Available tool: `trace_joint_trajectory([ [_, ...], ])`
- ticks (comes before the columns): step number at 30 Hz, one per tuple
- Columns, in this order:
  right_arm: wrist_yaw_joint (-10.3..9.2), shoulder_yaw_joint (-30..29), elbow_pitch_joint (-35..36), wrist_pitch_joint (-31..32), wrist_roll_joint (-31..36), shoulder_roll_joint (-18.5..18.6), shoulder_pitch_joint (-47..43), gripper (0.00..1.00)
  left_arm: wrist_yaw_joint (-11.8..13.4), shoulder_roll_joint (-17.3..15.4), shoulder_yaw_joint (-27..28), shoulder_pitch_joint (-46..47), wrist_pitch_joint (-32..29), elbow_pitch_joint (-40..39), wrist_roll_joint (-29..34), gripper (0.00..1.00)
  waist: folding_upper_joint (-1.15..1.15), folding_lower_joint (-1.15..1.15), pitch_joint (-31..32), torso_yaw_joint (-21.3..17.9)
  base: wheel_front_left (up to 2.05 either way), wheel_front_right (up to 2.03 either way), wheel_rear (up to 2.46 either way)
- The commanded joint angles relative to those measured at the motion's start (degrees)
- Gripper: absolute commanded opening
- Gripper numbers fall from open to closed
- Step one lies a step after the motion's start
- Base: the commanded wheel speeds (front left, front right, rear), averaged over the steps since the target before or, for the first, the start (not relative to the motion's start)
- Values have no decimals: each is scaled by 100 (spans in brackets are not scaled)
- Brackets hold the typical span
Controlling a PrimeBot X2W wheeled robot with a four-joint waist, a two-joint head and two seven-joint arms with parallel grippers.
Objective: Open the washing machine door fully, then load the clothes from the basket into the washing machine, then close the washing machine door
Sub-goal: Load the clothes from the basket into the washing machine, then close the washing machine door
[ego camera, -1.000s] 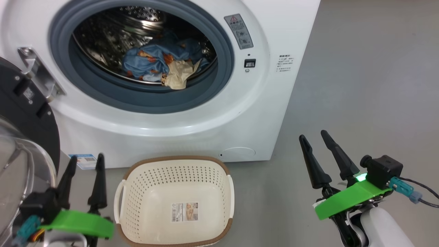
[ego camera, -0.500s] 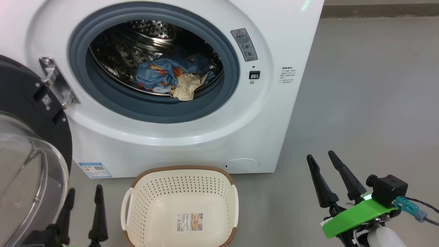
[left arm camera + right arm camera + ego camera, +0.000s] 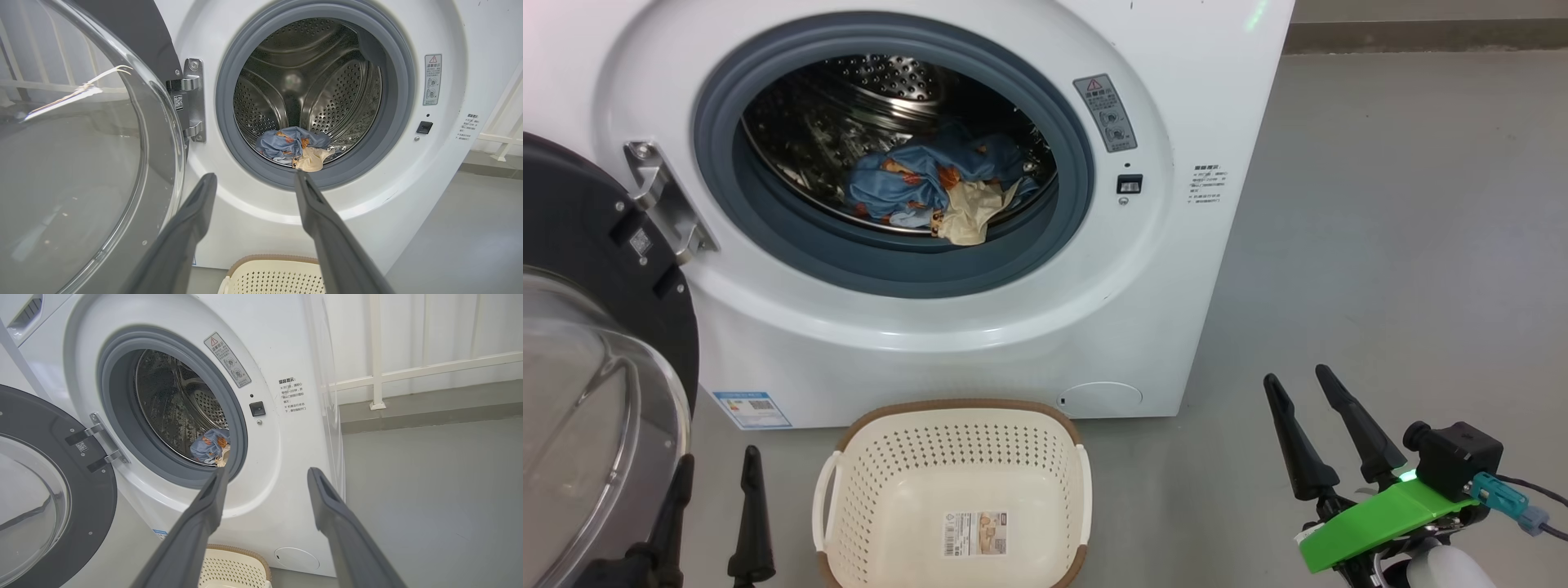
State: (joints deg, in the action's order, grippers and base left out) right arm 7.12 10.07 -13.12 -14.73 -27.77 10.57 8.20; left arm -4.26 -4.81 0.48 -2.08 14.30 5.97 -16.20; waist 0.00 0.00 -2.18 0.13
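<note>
- the cream piece of the clothes (image 3: 931,184) lies at the front lip of the drum (image 3: 882,90), close to the grey rubber seal (image 3: 1062,220). if the door (image 3: 572,212) swings shut as things lie, i judge that piece could get pinched in the seal and stop the latch.
- the left gripper (image 3: 718,459) hangs just beside the door's glass bowl, jaws wide apart and holding nothing. a careless push from there could make a finger slide off the smooth glass, or knock the door instead of guiding it.
- the basket (image 3: 956,408) stands on the floor (image 3: 1380,204) right in front of the washing machine (image 3: 1029,327), under the opening. an arm sweeping low could shove it.
- the right gripper (image 3: 1297,377) is off to the right over bare floor, well apart from the machine, jaws also apart and empty.
- drum: one bundle of blue printed cloth with cream and orange bits sits at the bottom front.
- basket: nothing inside but its label sticker (image 3: 974,532), so loading looks done.
- door: open on its hinge (image 3: 662,204) at the left, so closing it is the step left.
</note>
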Motion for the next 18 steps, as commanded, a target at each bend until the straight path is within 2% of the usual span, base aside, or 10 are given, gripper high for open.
trace_joint_trajectory([
  [1, 36, 87, 123, -27, 56, 42, 38, 100, -60, -30, 226, 106, 70, -159, 67, 100, 0, 0, -2, -7, 0, 0, 0],
  [18, 36, 76, 101, -27, 29, 42, 70, 100, -236, 35, 343, 149, 70, -100, 13, 100, 0, 0, -14, -57, 0, 0, 0],
])
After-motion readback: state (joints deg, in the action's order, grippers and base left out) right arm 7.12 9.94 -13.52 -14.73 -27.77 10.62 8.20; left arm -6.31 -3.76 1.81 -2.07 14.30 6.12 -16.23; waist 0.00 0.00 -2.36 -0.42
